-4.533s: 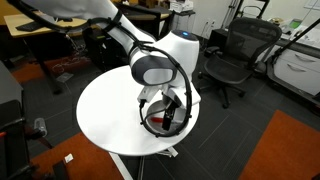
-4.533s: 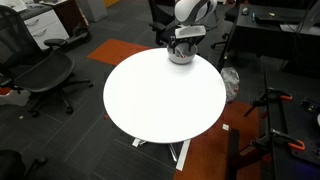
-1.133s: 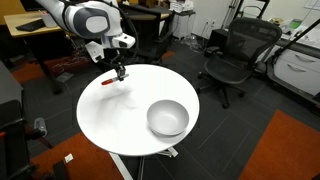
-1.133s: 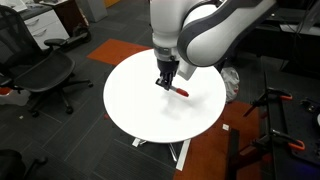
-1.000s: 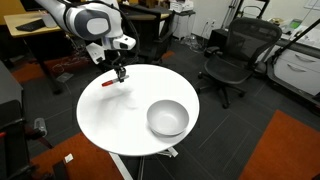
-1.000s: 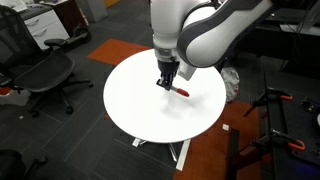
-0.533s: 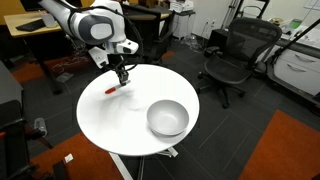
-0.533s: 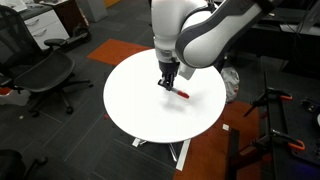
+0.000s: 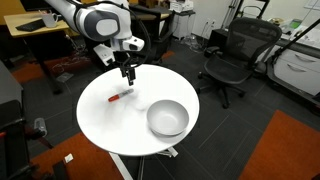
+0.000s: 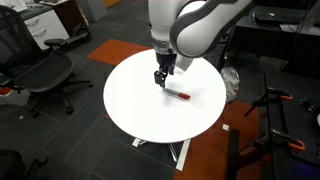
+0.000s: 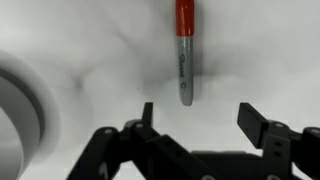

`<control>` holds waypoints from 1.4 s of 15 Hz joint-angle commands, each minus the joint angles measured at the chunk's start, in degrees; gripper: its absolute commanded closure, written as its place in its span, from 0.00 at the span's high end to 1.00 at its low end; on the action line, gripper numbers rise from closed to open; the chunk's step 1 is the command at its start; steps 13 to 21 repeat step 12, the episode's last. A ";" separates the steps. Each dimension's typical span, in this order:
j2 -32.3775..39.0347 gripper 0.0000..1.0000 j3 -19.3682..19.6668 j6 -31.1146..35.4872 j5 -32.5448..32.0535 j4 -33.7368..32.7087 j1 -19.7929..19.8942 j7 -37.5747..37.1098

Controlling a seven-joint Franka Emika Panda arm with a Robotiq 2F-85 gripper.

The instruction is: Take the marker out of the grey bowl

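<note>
The marker [image 9: 118, 96], red with a grey end, lies flat on the white round table [image 9: 100, 125], outside the grey bowl [image 9: 167, 118]. It also shows in an exterior view [image 10: 181, 93] and in the wrist view [image 11: 185, 45], just beyond the fingertips. My gripper [image 9: 129, 76] hangs open and empty a little above the table, close to the marker and raised off it; it also shows in an exterior view [image 10: 160, 79] and in the wrist view [image 11: 198, 118]. The bowl's rim shows at the left edge of the wrist view [image 11: 20, 105]. The arm hides the bowl in one exterior view.
Black office chairs [image 9: 228, 55] [image 10: 40, 72] stand around the table. Desks [image 9: 40, 30] and cables lie in the background. An orange carpet patch [image 9: 285, 150] covers part of the floor.
The gripper carried the marker from the bowl to the table's other side, then let go of it. The marker now lies on the table and the open gripper has risen slightly.
</note>
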State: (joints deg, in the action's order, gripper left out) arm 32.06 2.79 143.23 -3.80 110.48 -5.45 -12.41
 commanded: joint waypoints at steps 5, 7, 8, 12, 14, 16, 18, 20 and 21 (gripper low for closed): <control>0.02 1.00 0.03 -1.00 0.09 -1.09 0.37 0.14; 0.02 1.00 0.03 -1.18 0.09 -1.23 0.41 0.14; 0.02 1.00 0.03 -1.19 0.09 -1.24 0.41 0.14; 0.02 1.00 0.02 -1.20 0.09 -1.25 0.41 0.14; 0.02 1.00 0.02 -1.20 0.09 -1.25 0.41 0.14; 0.02 1.00 0.02 -1.20 0.09 -1.25 0.41 0.14; 0.02 1.00 0.02 -1.20 0.09 -1.25 0.41 0.14; 0.02 1.00 0.02 -1.20 0.09 -1.25 0.41 0.14; 0.02 1.00 0.02 -1.20 0.09 -1.25 0.41 0.14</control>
